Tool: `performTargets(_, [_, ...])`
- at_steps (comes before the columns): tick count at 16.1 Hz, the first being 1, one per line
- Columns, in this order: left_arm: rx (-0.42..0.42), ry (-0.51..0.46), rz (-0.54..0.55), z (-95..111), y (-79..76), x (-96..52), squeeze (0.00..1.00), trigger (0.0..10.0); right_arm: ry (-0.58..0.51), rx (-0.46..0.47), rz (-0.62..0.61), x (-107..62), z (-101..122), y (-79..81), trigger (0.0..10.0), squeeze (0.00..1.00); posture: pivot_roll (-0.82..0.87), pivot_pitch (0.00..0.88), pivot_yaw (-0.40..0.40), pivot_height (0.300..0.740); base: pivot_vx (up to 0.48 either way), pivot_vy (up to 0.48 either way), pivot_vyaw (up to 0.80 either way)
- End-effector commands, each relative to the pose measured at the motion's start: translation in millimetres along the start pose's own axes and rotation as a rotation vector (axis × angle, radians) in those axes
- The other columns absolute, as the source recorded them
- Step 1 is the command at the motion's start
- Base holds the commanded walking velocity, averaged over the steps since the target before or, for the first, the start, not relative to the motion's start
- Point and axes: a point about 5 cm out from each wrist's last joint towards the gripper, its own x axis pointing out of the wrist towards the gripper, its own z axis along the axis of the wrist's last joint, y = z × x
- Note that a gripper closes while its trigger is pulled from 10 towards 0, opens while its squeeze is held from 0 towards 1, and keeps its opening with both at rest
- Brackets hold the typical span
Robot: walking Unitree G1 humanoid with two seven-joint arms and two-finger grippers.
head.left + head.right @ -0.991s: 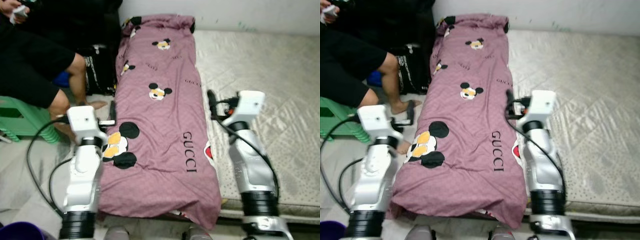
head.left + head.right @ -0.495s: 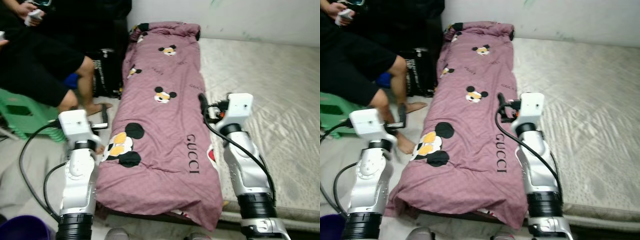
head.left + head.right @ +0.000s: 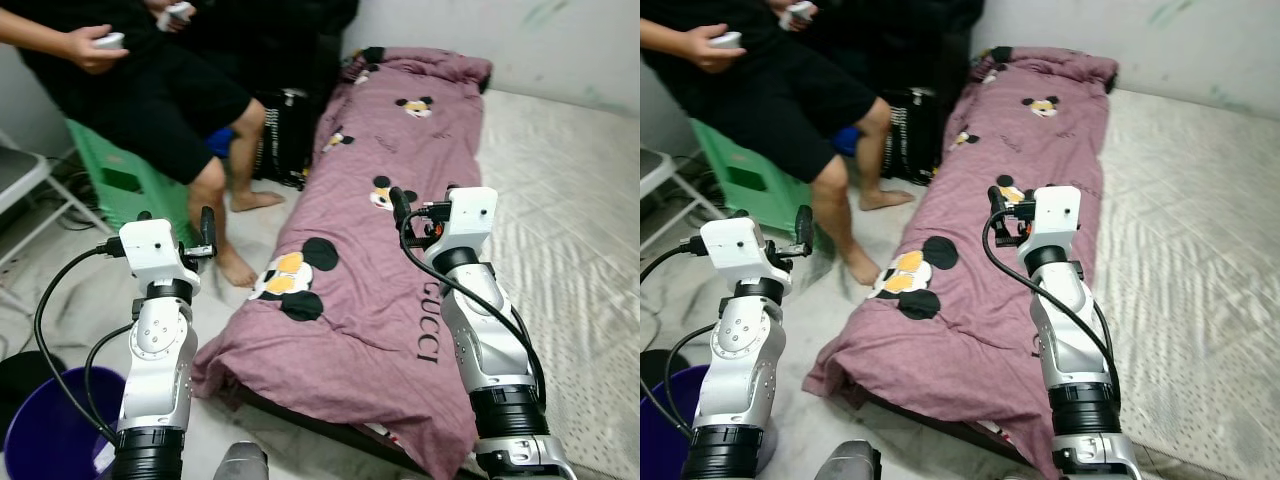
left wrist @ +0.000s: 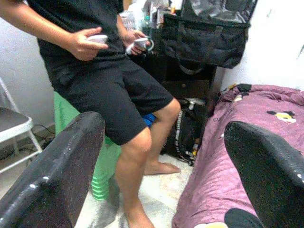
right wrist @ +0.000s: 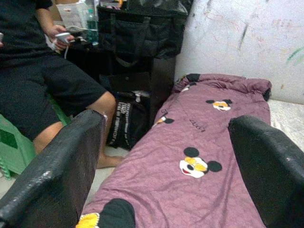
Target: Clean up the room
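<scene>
A purple blanket [image 3: 400, 200] printed with cartoon mice lies lengthwise along the left side of a pale mattress [image 3: 570, 220], its near end hanging over the mattress edge. My left gripper [image 4: 161, 128] is raised over the floor to the left of the blanket, open, with nothing between its fingers [image 4: 61, 161]. My right gripper [image 5: 166, 118] is held up above the middle of the blanket, also open and holding nothing. Both arms stand upright in the left eye view, the left gripper [image 3: 195, 232] near a person's foot and the right gripper [image 3: 405, 212] over the blanket.
A person [image 3: 150, 90] in black sits on a green stool [image 3: 125, 180] to the left, holding controllers, a bare foot [image 3: 238, 270] on the floor near my left arm. A black bag [image 3: 285, 140] stands against the mattress. A purple bucket [image 3: 45, 435] and a chair [image 3: 25, 180] are at left.
The camera has swung left, so the blanket and mattress sit further right and the person, stool and bucket show more. Both arms keep the same raised pose.
</scene>
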Motion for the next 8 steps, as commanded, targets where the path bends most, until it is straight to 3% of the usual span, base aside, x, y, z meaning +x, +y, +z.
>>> performTargets(1, [0.012,0.011,0.011,-3.1,0.2,-1.1,0.00,10.0,-0.006,-0.009,0.001,0.2,0.5,-1.3,10.0,0.00,-0.03,0.000,0.009,0.740,0.000,0.000,0.67])
performTargets(8, [0.018,0.024,0.049,-5.0,-1.4,1.9,0.00,10.0,-0.024,-0.023,0.020,3.7,4.0,1.3,10.0,0.00,-0.03,0.000,0.009,0.740,0.000,0.000,0.67])
